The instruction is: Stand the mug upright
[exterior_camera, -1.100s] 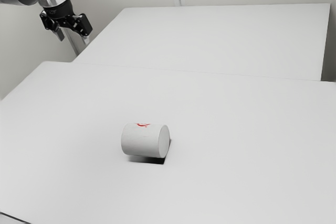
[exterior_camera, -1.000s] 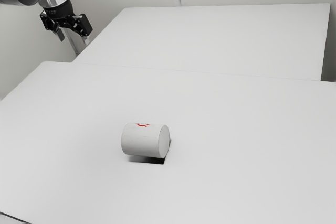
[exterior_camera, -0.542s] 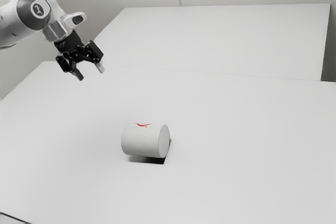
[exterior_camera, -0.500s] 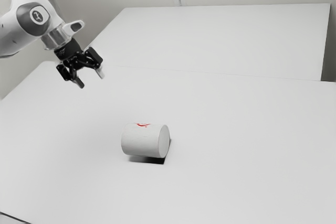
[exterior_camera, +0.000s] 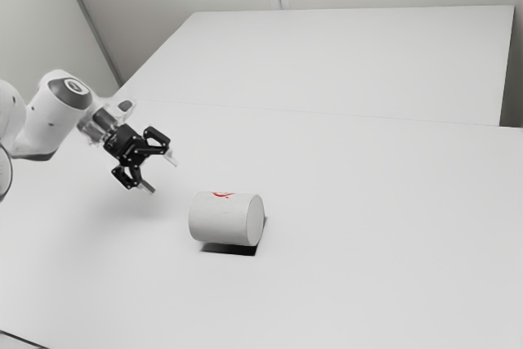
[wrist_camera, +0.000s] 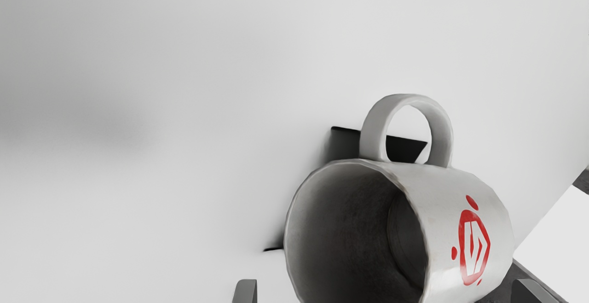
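My gripper [exterior_camera: 162,175] stands open above the table in the exterior view, a short way to the left of the mug and a little higher. The white mug [exterior_camera: 225,219] lies on its side, its closed base facing the exterior view's right. In the wrist view the mug [wrist_camera: 464,183] turns its dark open mouth toward my hand, with its handle [wrist_camera: 373,132] sticking out from the side and a red logo on the wall. The gripper [wrist_camera: 384,291] shows two fingertips set wide apart, with the mug beyond them.
The mug lies on a large white table [exterior_camera: 368,243]. Behind it stands a second white surface [exterior_camera: 343,63], near the back walls. A dark thin line [exterior_camera: 23,339] crosses the near left corner of the exterior view.
From the exterior view's upper left, my hand has come down and toward the mug, tilting as the arm lowered. The mug has stayed in place.
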